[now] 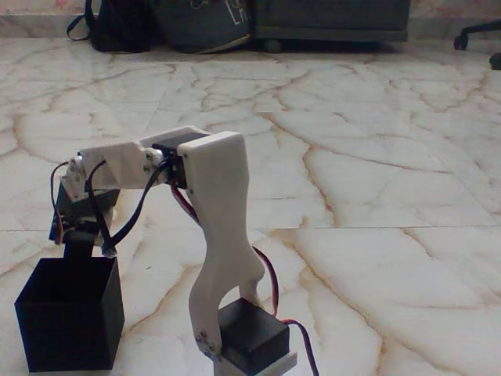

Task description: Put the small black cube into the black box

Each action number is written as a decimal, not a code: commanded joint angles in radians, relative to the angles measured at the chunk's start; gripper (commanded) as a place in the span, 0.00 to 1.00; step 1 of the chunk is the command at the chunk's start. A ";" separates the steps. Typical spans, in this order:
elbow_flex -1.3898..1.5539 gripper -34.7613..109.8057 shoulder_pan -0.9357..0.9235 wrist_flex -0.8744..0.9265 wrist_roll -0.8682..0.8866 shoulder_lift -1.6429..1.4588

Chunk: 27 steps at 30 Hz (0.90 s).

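White arm [223, 235] bent over at the elbow, forearm reaching left in the fixed view, wrist dipping down right behind and above the black box [70, 313], presumably to bring the load over the open top for a drop. Gripper [78, 239] dark against the box's far rim, partly hidden by wires; spread or pinched, impossible to tell. Small black cube not made out anywhere on the floor; possibly in the gripper or already inside, hidden by the box walls. Box upright at lower left, open mouth up, just beside the arm's base servo [252, 335]. Underneath, glossy cream marble floor [376, 196] with brown veins and tile joints. Along the far wall, dark bags [164, 23], low furniture, a chair caster at right.
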<state>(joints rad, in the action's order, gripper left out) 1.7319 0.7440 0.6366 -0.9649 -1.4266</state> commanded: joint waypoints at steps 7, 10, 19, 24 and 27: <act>-0.015 0.26 0.005 -0.101 -0.009 0.057; -0.014 0.28 0.003 -0.098 -0.008 0.048; 0.049 0.28 -0.086 -0.005 -0.098 -0.155; 0.201 0.28 -0.262 0.149 -0.236 -0.414; 0.278 0.28 -0.388 0.209 -0.337 -0.508</act>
<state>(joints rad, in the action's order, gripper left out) 2.0126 0.3774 0.8406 -1.2901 -1.8914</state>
